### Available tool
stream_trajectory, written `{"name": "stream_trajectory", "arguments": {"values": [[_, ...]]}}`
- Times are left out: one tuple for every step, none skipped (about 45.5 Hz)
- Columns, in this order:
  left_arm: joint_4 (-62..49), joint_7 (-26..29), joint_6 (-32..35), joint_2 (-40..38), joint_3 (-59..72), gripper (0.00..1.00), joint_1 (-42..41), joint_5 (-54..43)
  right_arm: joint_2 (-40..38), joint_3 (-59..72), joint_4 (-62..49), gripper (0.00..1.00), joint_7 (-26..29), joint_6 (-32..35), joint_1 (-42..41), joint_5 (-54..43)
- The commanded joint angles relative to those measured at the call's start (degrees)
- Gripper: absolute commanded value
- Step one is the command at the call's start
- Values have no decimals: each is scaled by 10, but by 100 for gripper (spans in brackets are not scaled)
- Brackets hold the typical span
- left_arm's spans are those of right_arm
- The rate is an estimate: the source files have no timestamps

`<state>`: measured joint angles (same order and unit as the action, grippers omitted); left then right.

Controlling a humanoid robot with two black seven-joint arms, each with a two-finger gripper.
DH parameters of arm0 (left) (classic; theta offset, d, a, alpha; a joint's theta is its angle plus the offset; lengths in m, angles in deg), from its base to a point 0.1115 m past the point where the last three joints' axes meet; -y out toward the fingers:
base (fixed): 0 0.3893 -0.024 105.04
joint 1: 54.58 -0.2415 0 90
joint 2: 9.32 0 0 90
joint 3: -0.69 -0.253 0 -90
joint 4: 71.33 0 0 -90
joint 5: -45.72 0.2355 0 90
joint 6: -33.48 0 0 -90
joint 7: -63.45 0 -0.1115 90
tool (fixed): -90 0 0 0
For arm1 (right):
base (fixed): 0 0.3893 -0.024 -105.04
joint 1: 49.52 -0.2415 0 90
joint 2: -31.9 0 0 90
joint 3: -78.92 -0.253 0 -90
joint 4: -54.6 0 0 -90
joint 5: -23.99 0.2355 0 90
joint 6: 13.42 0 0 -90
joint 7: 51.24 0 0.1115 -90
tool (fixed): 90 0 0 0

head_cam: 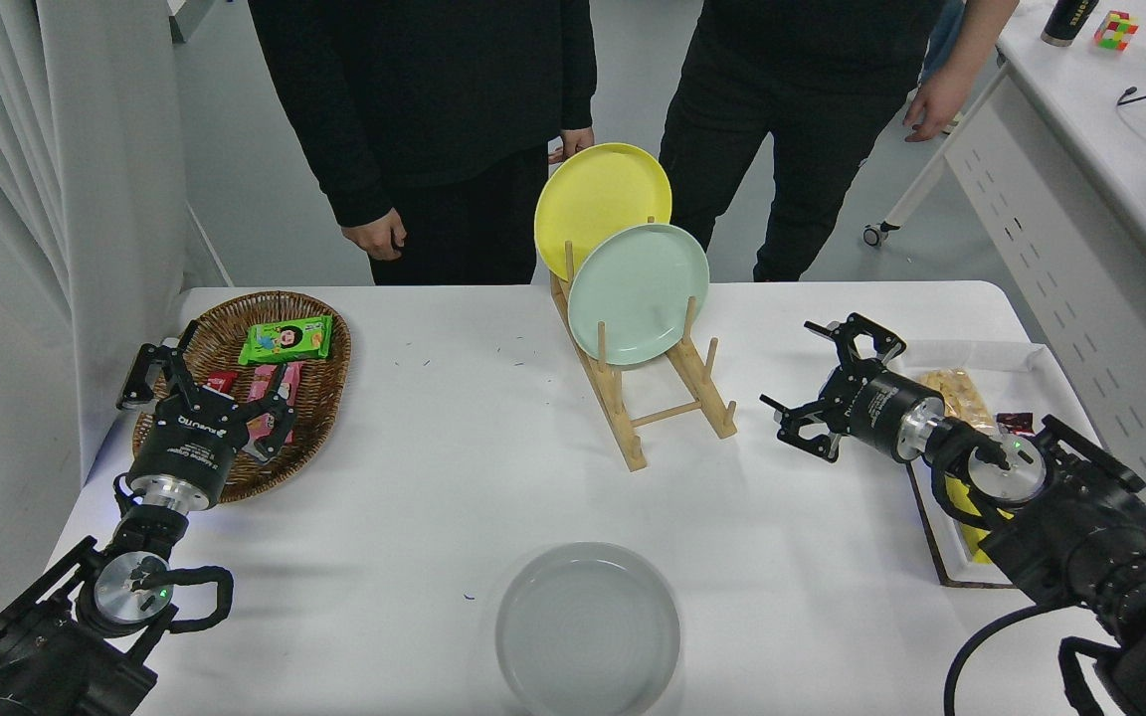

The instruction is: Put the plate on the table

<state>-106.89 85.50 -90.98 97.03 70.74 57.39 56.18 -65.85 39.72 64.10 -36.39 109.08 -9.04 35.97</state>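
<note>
- Plate (588, 628): light grey, round, shallow raised rim; lying flat on the white table (454, 477) at the near edge, centre; touched by neither hand.
- Right hand (829, 388): hovering over the right part of the table, between the wooden rack (658, 403) and the white tray (971, 353); fingers spread wide, empty; well apart from the plate. White lettering on the wrist collar, too small to read.
- Left hand (203, 383): parked at the lower left, over the near rim of the wicker basket (329, 373); fingers spread, empty. White print on the black body, not legible with certainty.
- Wooden rack: standing at the far centre of the table; yellow plate (601, 204) in the rear slot, mint-green plate (638, 291) in front of it, both on edge, leaning back.
- Wicker basket: at the far left of the table; green snack packet (285, 339) with a cartoon face, pink and red wrappers beside it; print not readable.
- White tray: at the right edge of the table; packet of pale snacks (956, 393) and a dark wrapper, partly hidden by the right arm; label not readable.
- Two persons in black clothing standing at the far side of the table.
- Side table at the upper right: colour cube (1114, 28), dark cylinder (1066, 22), black cable.
</note>
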Motion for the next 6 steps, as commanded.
{"name": "stream_trajectory", "arguments": {"values": [[1,0,0,0,0,98,0,0,-1,-3,7,99,0,1,-9,2],[1,0,0,0,0,98,0,0,-1,-3,7,99,0,1,-8,2],[1,0,0,0,0,98,0,0,-1,-3,7,99,0,1,-8,2],[1,0,0,0,0,98,0,0,-1,-3,7,99,0,1,-8,2],[1,0,0,0,0,98,0,0,-1,-3,7,99,0,1,-7,2],[1,0,0,0,0,98,0,0,-1,-3,7,99,0,1,-7,2]]}}
